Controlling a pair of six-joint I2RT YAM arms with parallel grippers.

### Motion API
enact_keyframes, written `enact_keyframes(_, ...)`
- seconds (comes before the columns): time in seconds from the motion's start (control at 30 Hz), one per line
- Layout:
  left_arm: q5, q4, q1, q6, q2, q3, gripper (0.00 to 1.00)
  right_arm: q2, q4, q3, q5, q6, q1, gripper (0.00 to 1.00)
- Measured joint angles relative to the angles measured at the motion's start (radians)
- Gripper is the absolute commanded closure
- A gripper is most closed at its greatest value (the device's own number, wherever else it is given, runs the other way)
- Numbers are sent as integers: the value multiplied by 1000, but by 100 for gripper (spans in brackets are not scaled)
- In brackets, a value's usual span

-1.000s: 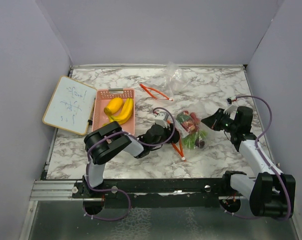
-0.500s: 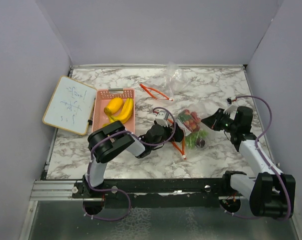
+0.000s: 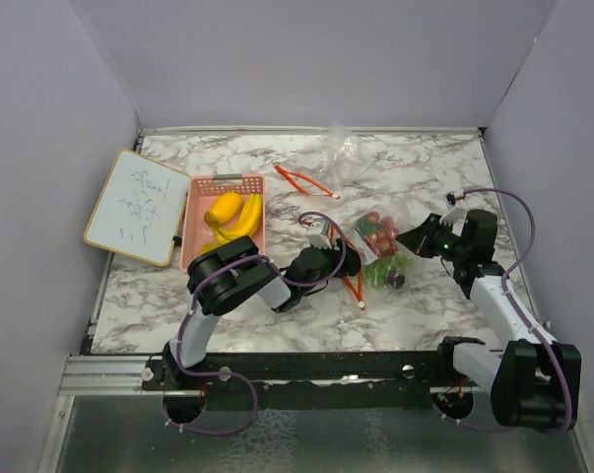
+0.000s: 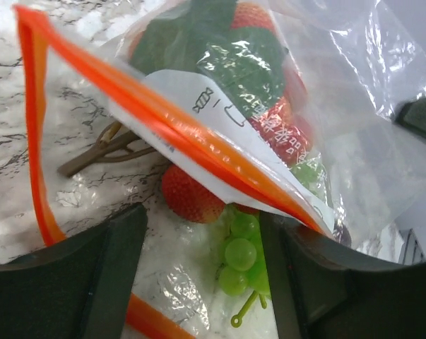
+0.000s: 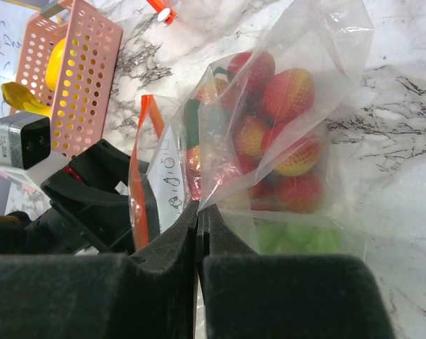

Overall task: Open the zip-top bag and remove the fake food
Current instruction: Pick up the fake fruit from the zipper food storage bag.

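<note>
We have the right gripper (image 5: 198, 212) pinching the clear bag (image 5: 340, 42). Our left gripper (image 4: 202, 222) is spread wide at its orange zip mouth. The fake food (image 5: 287, 95) sits inside the bag, on the table (image 3: 444, 168) between both.

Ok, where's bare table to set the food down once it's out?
Bare table lies in the far right corner, beyond the right gripper, and along the near edge, on this side of the bag. Crowded: the centre, where the left gripper also meets the bag, and the left, taken by the basket and whiteboard.
</note>
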State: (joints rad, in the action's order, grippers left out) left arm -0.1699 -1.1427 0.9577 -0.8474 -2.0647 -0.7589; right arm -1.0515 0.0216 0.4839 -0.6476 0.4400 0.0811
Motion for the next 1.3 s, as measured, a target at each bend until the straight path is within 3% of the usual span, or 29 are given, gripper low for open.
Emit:
enact_keyframes(0.13, -47, -47, 0, -52, -38, -5, 38, 0, -2, 0, -1, -1, 0, 98)
enact_keyframes(0.3, -67, -139, -10, -122, -76, -19, 15, 0, -5, 0, -1, -7, 0, 98)
enact_keyframes(0.53, -51, -294, -41, -236, -123, -8, 18, -11, 1, 0, -4, -8, 0, 98)
enact_keyframes(0.83, -12, -218, -50, -266, -150, -95, 21, -23, 4, 0, -5, -8, 0, 98)
enact_keyframes(1.1, -11, -76, -21, -207, -153, -175, 30, -30, 6, 0, -5, -8, 0, 98)
enact_keyframes(1.3, -12, 2, -19, -177, -168, -221, 62, -31, 6, 0, -5, -12, 0, 98)
